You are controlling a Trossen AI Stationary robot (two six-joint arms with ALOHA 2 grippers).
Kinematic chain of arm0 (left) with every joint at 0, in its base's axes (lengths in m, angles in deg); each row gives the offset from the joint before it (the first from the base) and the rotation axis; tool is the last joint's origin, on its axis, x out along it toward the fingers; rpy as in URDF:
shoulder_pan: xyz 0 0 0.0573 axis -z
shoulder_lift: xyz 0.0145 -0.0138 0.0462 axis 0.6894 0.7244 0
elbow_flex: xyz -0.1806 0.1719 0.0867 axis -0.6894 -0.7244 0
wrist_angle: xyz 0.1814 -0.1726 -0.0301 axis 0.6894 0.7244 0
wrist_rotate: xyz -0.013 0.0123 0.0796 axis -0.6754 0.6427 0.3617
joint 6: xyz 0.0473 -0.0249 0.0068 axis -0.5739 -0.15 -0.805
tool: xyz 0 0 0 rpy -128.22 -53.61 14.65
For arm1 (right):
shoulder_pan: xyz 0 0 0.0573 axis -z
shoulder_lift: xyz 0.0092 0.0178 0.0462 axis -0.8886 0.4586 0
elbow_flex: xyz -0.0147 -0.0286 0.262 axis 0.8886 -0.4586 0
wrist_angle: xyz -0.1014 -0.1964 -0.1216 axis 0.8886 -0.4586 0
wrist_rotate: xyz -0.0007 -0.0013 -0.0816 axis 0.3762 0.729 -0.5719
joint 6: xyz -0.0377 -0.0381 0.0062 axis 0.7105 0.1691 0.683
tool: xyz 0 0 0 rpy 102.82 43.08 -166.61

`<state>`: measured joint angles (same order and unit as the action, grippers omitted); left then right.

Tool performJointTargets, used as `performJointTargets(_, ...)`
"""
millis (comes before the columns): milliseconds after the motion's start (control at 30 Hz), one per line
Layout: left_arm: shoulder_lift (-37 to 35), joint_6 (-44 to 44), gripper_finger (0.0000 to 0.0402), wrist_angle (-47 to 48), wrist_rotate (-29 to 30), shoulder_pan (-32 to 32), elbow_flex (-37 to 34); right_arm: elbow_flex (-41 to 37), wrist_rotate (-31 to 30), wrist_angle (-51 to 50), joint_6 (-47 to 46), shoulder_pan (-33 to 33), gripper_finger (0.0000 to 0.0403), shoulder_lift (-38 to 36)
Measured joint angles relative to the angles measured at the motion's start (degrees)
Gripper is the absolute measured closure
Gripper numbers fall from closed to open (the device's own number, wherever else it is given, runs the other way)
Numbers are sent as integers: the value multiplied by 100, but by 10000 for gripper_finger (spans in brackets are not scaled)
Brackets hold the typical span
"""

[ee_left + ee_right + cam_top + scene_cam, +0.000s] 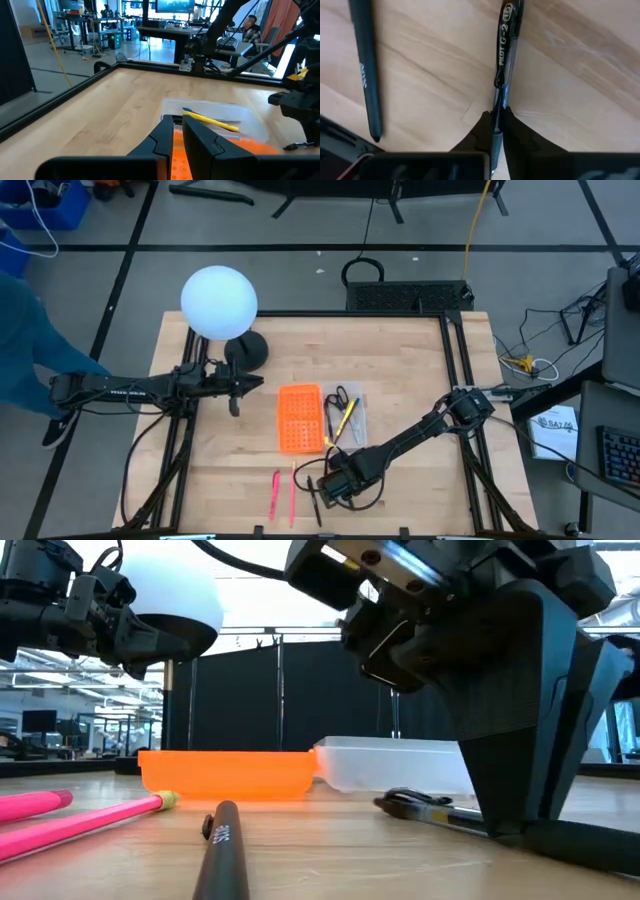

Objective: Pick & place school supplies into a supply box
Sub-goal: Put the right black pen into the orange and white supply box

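1. Looking straight down in the high view: the right gripper (334,482) is low over the near table edge, just right of a black pen (314,502) lying on the wood. Its fingers aren't readable from this angle.
2. Same view: the supply box (300,418) sits mid-table, orange perforated half on the left, clear half (352,423) on the right. The clear half holds a yellow pencil (347,416) and the black-handled scissors (340,397).
3. Same view: two pink pens (275,494) lie side by side near the front edge, left of the black pen and apart from the box. The left gripper (236,397) hangs left of the box, beside the white globe lamp (219,302).
4. Low view: the right gripper fills the right side, down at the table (330,855) on a dark pen (425,806). Orange half and clear half of the box sit behind it. Two pink pens and the black pen lie in the foreground.
5. Left wrist view: the left gripper's fingers (200,142) stand nearly together with a thin gap, nothing between them. Box is just beyond, with the yellow pencil resting across the clear half.
6. Right wrist view: the right gripper (496,131) has its fingers (520,136) pinched on a black Pilot G-2 pen (506,45), gripped near one end, pen flat on the wood. A second black pen (366,70) lies beside it, not touching.
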<state>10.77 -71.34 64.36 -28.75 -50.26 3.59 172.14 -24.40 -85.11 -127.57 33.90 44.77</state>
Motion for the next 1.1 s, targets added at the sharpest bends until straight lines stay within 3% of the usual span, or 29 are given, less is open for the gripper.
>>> performJointTargets(233, 0, 40, 353, 12, -4, 2, 0, -104, -203, 175, 463, -17, 388, -77)
performJointTargets(400, 0, 37, 353, 103, -9, 2, 0, -125, -587, 782, 661, -31, 389, -566)
performJointTargets(833, 0, 33, 353, 106, -13, 0, 0, -133, -2272, 987, 767, 216, 398, -2069)
performJointTargets(1100, 2, -393, 353, 483, 0, 0, 0, -123, -2270, 890, 1229, 429, 400, -2054)
